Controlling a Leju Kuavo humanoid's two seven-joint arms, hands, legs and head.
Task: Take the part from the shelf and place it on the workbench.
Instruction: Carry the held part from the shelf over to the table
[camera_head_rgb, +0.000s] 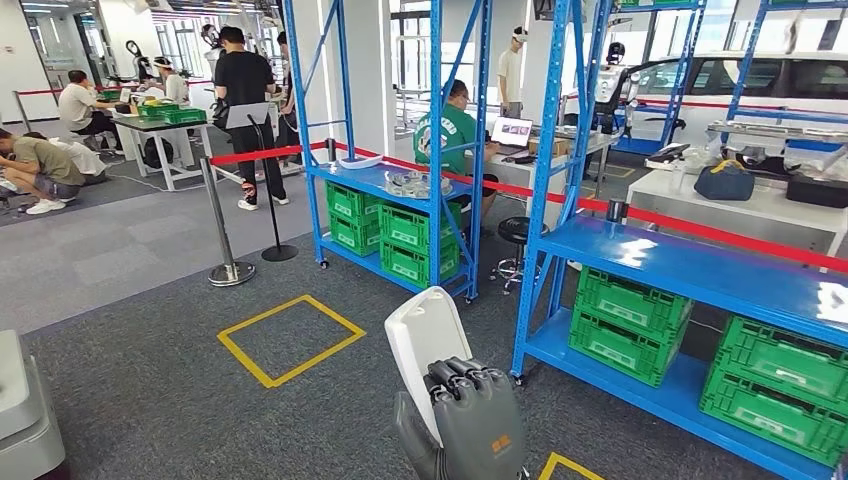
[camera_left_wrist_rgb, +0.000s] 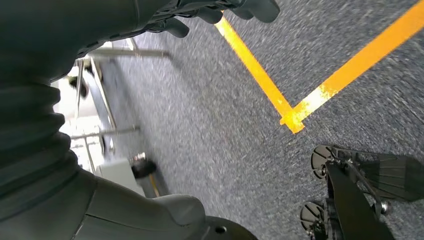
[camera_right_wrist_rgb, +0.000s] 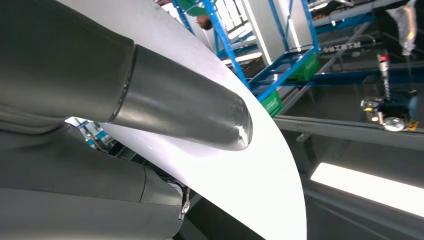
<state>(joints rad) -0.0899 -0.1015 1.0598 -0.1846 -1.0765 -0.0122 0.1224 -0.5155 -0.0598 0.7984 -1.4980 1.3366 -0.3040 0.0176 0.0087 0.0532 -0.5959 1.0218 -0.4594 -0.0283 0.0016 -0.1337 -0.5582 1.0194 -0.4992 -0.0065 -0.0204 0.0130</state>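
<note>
In the head view the right hand (camera_head_rgb: 470, 420) covers the lower half of the white part (camera_head_rgb: 424, 340), and the frame's bottom edge cuts the hand off at the wrist. At the lower right, the green crates (camera_head_rgb: 770, 385) run past the right edge. In the left wrist view the left hand (camera_left_wrist_rgb: 220, 12) is cropped by the top edge, and the carpet (camera_left_wrist_rgb: 210, 125) is motion-blurred.

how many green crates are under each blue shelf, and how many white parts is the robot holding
crates under near shelf: 4
crates under far shelf: 4
part in right hand: 1
total: 9
</note>
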